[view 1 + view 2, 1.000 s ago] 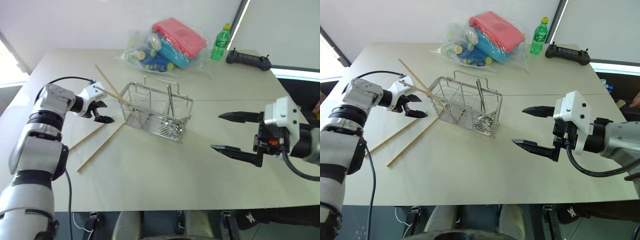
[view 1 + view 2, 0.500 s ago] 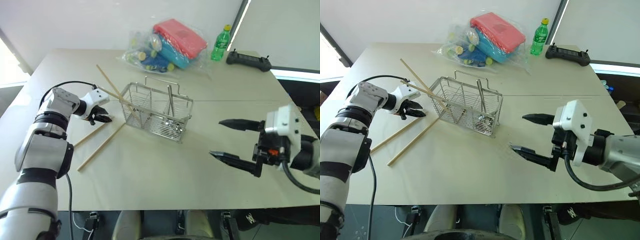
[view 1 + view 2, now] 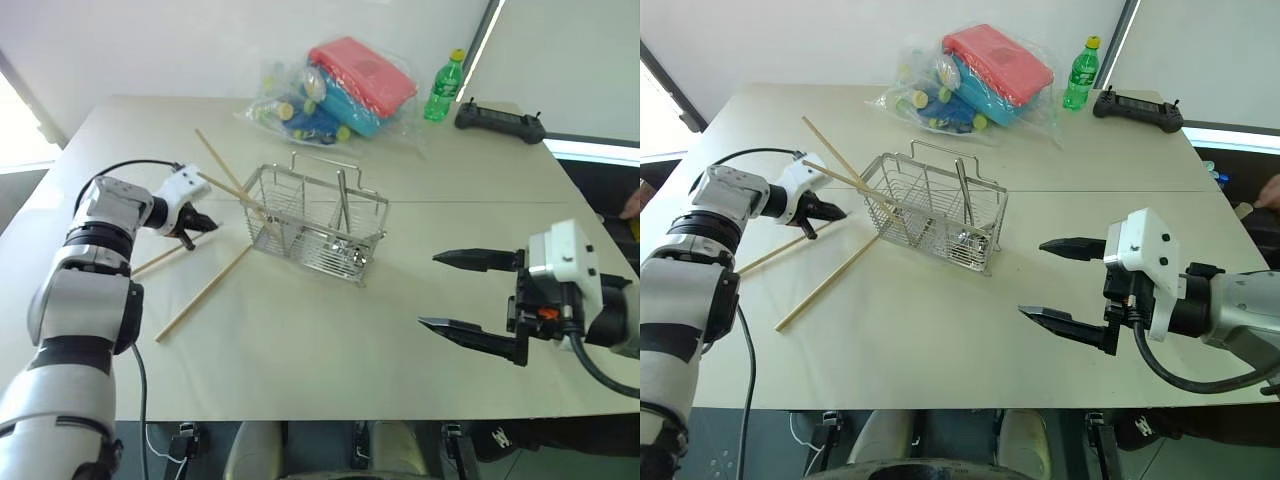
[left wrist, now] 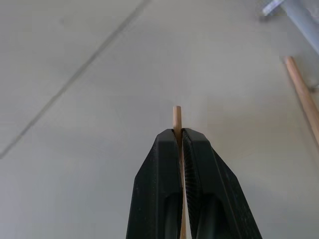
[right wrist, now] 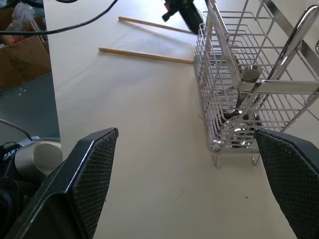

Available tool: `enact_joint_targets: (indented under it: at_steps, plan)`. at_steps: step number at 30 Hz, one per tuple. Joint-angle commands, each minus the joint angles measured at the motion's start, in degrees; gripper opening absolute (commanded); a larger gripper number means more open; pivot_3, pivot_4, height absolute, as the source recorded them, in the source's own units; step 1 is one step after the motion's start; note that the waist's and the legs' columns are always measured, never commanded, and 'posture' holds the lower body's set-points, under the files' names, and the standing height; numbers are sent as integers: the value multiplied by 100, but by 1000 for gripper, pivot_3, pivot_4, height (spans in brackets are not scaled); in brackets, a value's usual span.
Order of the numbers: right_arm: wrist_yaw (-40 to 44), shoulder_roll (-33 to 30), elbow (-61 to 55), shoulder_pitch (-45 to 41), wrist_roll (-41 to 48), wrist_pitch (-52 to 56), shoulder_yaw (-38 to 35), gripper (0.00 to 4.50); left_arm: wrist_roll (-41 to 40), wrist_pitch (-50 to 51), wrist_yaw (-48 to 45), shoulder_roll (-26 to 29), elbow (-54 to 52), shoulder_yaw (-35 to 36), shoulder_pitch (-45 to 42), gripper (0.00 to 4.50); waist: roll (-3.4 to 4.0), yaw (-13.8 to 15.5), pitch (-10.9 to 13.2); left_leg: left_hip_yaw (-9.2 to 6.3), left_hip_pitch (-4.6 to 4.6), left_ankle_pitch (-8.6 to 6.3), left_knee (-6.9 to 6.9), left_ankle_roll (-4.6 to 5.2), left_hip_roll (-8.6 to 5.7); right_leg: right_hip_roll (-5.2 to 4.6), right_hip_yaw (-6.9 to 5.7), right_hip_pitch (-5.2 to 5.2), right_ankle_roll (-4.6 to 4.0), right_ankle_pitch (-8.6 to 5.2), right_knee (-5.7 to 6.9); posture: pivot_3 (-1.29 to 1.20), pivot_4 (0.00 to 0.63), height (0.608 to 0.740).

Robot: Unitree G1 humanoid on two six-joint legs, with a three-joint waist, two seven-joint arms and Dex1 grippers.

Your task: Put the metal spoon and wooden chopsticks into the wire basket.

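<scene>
Leftmost in the left eye view, the left gripper [image 3: 205, 223] is clamped on one of the wooden chopsticks [image 4: 176, 117]; another lies on the table [image 3: 300, 350] below it, and two lean into the wire basket [image 3: 318, 225] at centre. Inside that basket stands the metal spoon [image 3: 343, 205], and at lower right the right gripper [image 3: 452, 293] hangs spread wide, holding nothing.

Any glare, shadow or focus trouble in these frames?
Left eye view: window glare whitens the table edge at far left. Right wrist view: own fingers loom soft, wire basket sharp. Left wrist view: clamped chopstick crisp, soft shadows.
</scene>
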Motion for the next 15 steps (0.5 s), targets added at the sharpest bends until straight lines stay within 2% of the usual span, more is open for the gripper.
enact_joint_targets:
  at_steps: [1, 6, 8, 12, 15]
  plan:
    - [-3, -29, -16, 11, 10, -92, -92, 4500, -821, 44, 826, 360, -204, 1047, -826, 16, -16, -2, 9, 0, 0, 0, 0, 0, 0, 0, 0, 0, 1, 0, 0, 0, 150, 678]
    - [-107, 37, -23, 48, 88, -84, -120, 4500, -2046, 198, 1107, 561, -595, 2395, -1795, 16, -16, -5, 8, 1, 1, -1, -4, 1, -3, -4, -1, 5, 1, 0, -5, 0, 150, 678]
    - [-176, 55, -5, 4, 151, -76, -95, 4500, -2422, 250, 1184, 507, -878, 2727, -2107, 16, -16, -1, 8, 1, 1, -1, -6, 1, -3, -3, -1, 4, 0, 1, -4, 0, 150, 678]
    - [-286, 53, 18, -98, 247, -67, 10, 4500, -2813, 353, 1432, 96, -1568, 2907, -2310, 16, -14, 10, 7, 1, 15, -1, -3, 0, -3, -3, -1, 20, 3, -1, -3, 0, 150, 678]
    - [-329, 27, 64, -197, 276, -62, 84, 4500, -3060, 500, 1566, -408, -2328, 2855, -2129, 16, -13, 24, 6, -2, 20, 0, 5, -2, -3, -3, -1, 33, 7, -3, -4, 0, 150, 678]
